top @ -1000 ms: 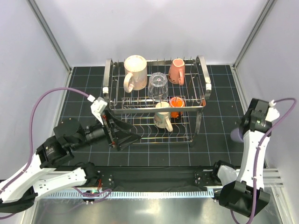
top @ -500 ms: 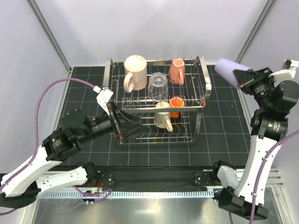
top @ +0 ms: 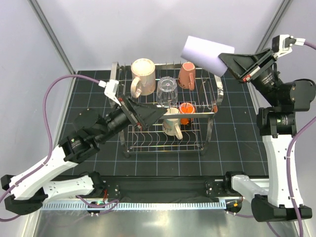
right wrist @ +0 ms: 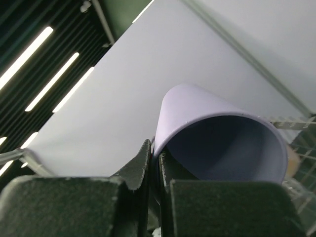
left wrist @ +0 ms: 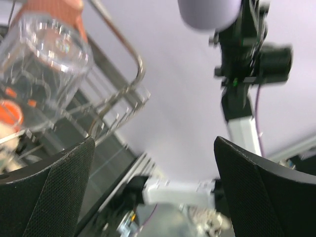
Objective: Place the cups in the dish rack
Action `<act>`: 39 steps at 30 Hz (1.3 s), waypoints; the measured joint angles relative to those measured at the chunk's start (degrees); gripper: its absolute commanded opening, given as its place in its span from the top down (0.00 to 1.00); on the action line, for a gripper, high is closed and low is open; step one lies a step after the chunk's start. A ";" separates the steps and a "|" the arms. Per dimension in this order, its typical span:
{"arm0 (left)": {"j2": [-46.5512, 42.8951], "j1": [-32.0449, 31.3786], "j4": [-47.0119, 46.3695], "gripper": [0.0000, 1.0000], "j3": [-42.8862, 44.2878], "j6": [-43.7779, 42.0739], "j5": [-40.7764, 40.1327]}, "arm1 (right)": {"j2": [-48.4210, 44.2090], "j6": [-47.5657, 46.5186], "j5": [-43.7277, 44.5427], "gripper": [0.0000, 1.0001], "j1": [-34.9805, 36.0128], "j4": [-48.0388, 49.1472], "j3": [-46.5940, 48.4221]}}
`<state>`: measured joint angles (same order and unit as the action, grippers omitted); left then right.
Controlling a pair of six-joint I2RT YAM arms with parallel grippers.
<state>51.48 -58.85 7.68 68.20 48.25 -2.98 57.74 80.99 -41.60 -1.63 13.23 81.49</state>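
Observation:
My right gripper [top: 228, 64] is shut on the rim of the lavender tumbler [top: 203, 54], held high above the right end of the chrome dish rack [top: 213, 79]; the rim pinch shows in the right wrist view [right wrist: 217, 133]. The rack's upper tier holds the beige-pink mug [top: 142, 75], the clear glass tumbler [top: 167, 90] and the salmon-pink mug [top: 186, 75]. The lower tier holds the cream mug [top: 172, 123] and the small orange cup [top: 186, 111]. My left gripper [top: 157, 115] is open and empty at the rack's left front, near the glass tumbler [left wrist: 42, 64].
The rack stands on a black gridded mat [top: 232, 128]. White walls and frame posts [top: 52, 37] close in the back and sides. A black strip [top: 163, 185] runs along the near edge between the arm bases.
My right arm has lifted the lavender tumbler from low at the right side up and leftward to above the rack's right end. My left gripper has risen and moved right toward the rack.

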 measured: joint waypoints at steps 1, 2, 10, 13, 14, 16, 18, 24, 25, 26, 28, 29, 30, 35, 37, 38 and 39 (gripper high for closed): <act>0.66 0.02 -2.36 0.00 0.00 0.83 -1.18 | 0.04 1.27 0.00 0.96 1.77 1.05 0.13; 1.44 0.00 -4.76 0.00 0.00 1.33 -2.21 | -0.04 2.54 0.00 0.96 3.52 2.05 0.15; 8.31 -2.80 -26.25 0.00 -3.74 3.78 -7.10 | -4.61 8.11 0.04 0.96 8.70 6.25 -1.49; 11.69 -5.05 -31.71 0.00 -3.72 2.56 -8.02 | -6.34 8.96 0.02 0.96 9.11 6.73 -1.66; 12.57 -5.46 -33.18 0.00 -3.67 2.12 -8.00 | -6.97 9.03 0.00 0.96 9.18 6.67 -1.84; 14.56 -6.64 -36.85 0.00 -3.63 0.96 -7.93 | -8.13 9.11 0.00 0.96 9.18 6.67 -2.43; 15.91 -7.87 -40.09 0.00 -3.63 -0.81 -7.91 | -9.33 9.16 -0.07 0.96 9.18 6.69 -3.04; 15.19 -10.75 -48.89 0.00 -5.31 -5.70 -6.47 | -9.03 8.68 -0.22 0.96 9.29 5.92 -2.99; 14.80 -10.93 -50.16 0.00 -5.79 -6.54 -6.03 | -8.74 8.44 -0.20 0.96 9.31 5.46 -2.97; 14.49 -11.04 -51.19 0.00 -6.10 -7.13 -5.64 | -8.52 8.22 -0.20 0.96 9.31 4.94 -2.97; 14.23 -11.26 -52.57 0.00 -6.23 -8.35 -4.87 | -8.20 7.87 -0.15 0.96 9.40 4.24 -2.97; 14.23 -11.32 -53.37 0.00 -6.23 -8.96 -4.66 | -8.20 7.76 -0.11 0.96 9.40 4.00 -2.97; 14.23 -11.43 -53.99 0.00 -6.23 -9.68 -4.42 | -8.20 7.65 -0.07 0.96 9.40 3.78 -2.97; 15.37 -12.11 -56.57 0.00 -5.49 -12.68 -4.26 | -8.37 7.34 0.42 0.96 9.53 2.95 -3.32; 16.50 -12.31 -58.71 0.00 -5.20 -13.49 -4.48 | -8.68 7.26 0.42 0.96 9.64 2.86 -3.54; 17.31 -12.31 -59.91 0.00 -5.05 -14.01 -4.55 | -8.87 7.28 0.42 0.96 9.75 2.93 -3.74; 18.18 -12.33 -61.00 0.00 -4.74 -14.29 -4.68 | -9.03 7.26 0.44 0.96 9.86 2.99 -4.02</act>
<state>69.67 -71.18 -53.32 63.46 33.95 -7.66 48.71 88.25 -41.17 8.23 16.23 77.47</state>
